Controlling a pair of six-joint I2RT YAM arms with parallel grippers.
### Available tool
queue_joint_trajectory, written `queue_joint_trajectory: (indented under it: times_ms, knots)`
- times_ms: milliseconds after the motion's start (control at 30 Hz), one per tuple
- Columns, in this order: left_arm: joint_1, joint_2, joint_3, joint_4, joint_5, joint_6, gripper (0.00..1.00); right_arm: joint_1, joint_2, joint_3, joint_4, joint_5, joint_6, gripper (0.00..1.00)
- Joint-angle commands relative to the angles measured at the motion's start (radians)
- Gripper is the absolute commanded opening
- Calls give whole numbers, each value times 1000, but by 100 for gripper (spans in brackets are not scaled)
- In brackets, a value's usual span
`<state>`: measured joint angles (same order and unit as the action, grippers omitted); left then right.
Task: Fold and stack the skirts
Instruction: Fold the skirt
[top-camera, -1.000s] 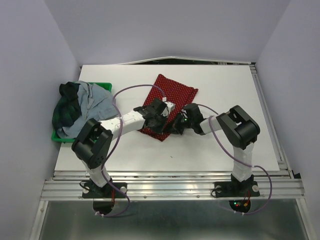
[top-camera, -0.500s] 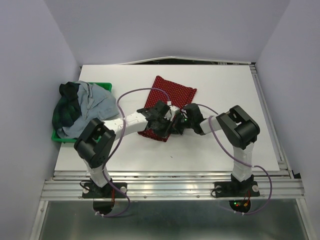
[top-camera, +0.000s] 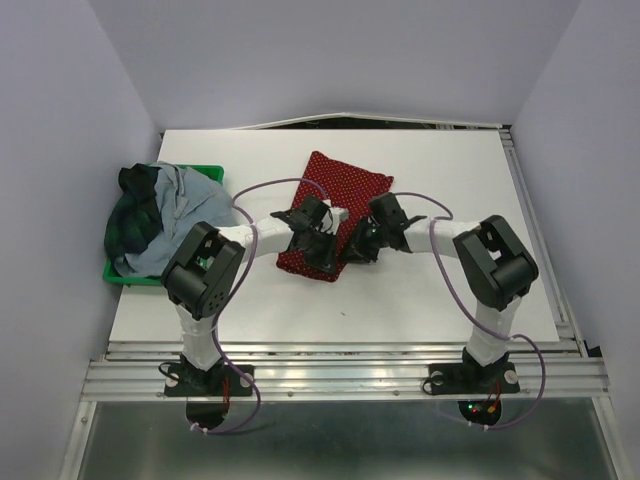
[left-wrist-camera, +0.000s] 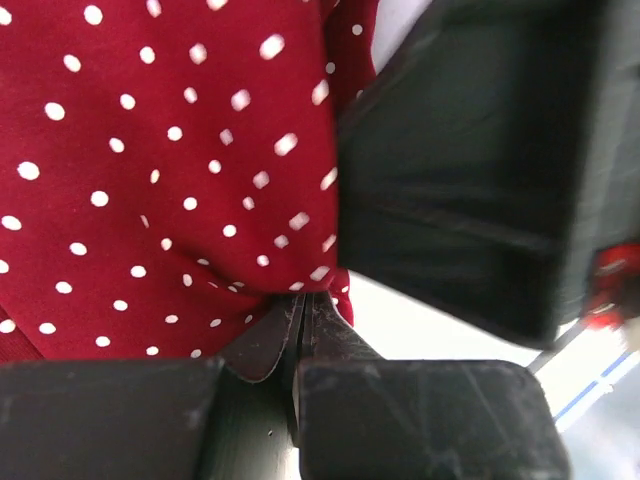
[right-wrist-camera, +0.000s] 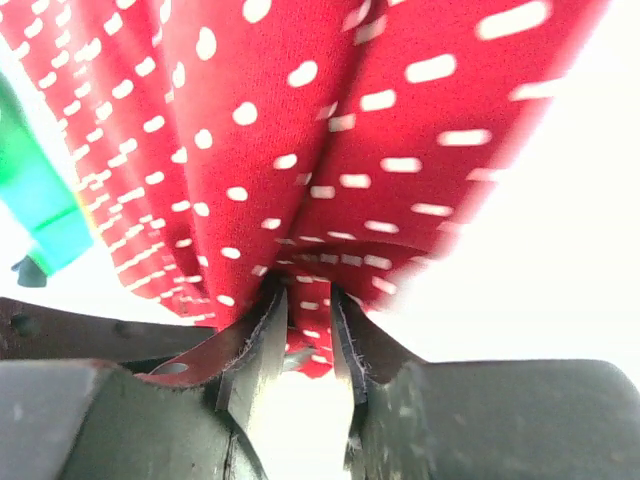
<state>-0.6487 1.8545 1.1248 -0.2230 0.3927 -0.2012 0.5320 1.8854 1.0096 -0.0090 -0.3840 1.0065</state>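
Note:
The dark red dotted skirt (top-camera: 340, 190) lies in the middle of the table, its near part bunched under the two grippers. My left gripper (top-camera: 318, 243) is shut on the skirt's near edge; in the left wrist view its jaws (left-wrist-camera: 300, 305) pinch the red cloth (left-wrist-camera: 170, 170). My right gripper (top-camera: 355, 245) is right beside it, and its jaws (right-wrist-camera: 308, 300) are opening around a fold of the same skirt (right-wrist-camera: 300, 130). The dark green plaid skirt (top-camera: 135, 215) and the pale grey-blue skirt (top-camera: 190, 200) lie heaped at the left.
The green plastic tray (top-camera: 207, 172) holds the heaped skirts at the table's left edge. The two wrists nearly touch each other over the red skirt. White table (top-camera: 450, 190) extends to the right and near sides.
Both grippers have shifted a little to the right with the skirt's near edge held. The left forearm has swung flatter, and the near part of the skirt is about as wide as before.

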Motion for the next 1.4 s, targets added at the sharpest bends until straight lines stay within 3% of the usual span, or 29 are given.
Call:
queue_joint_trajectory:
  times_ms: [0, 200, 300, 833, 1367]
  knots:
    - [12, 32, -52, -15, -72, 19, 0, -65, -60, 95, -320, 160, -166, 30]
    - [11, 31, -65, -12, -72, 22, 0, -254, -59, 156, -352, 140, -264, 33]
    - [1, 29, -69, -10, -77, 26, 0, -308, -40, 208, -265, 112, -328, 36]
    - [-46, 28, -82, -24, -114, 34, 0, -339, 280, 678, -149, 220, -445, 40]
    - [-51, 32, -89, -18, -101, 34, 0, -339, 408, 785, -94, 229, -430, 35]
